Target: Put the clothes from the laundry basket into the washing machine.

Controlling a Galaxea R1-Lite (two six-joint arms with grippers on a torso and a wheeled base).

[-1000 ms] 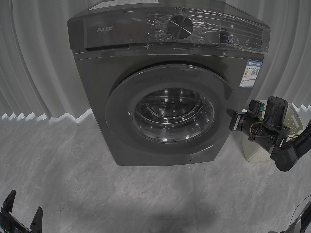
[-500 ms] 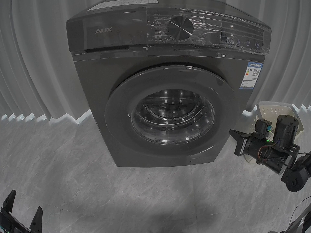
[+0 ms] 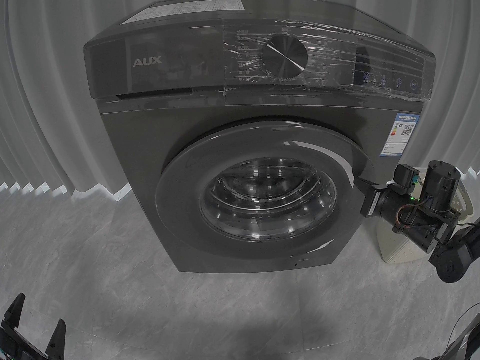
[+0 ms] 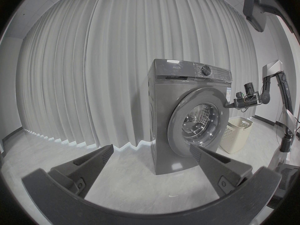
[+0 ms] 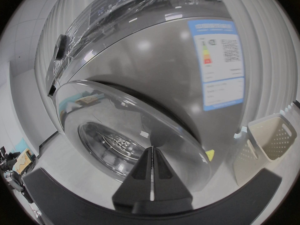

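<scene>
- Head camera has shifted since a second ago: the washing machine point(image 3: 150, 126) now sits larger and lower in the head view. That is the view moving, not the machine.
- Right claw point(image 3: 359, 182) stood at the door's right edge a second ago, hung lower and clear of the rim half a second ago, and is now back up at that edge.
- Left claw point(image 3: 40, 308) is unchanged, low at the left corner of the head view.
- Right arm is stretched forward from the right, wrist level, claw pointing sideways at the machine's front. Its fingers point(image 5: 142, 166) are pressed together with nothing between them; the tips are at the rim of the round door point(image 3: 182, 196), touching or nearly so, I cannot tell which.
- Left arm is held up, claw point(image 4: 150, 147) spread wide and holding nothing, well above the grey floor point(image 3: 100, 256).
- The machine stands well ahead of the left claw. Its door is shut flat against the front panel.
- Behind the door glass, just beside the right claw's tips, shows the shiny ribbed drum point(image 3: 270, 196); whether it holds anything I cannot tell.
- The laundry basket point(image 3: 400, 246), cream with perforated walls, stands on the floor just behind and below the right claw, beside the machine's right side. The right wrist view shows its open top and inner wall point(image 5: 275, 138); I cannot tell its contents.
- Above the right claw are a blue-edged label point(image 3: 399, 135) and the plastic-wrapped control panel point(image 3: 320, 61).
- A pleated curtain point(image 3: 50, 76) hangs behind everything.
</scene>
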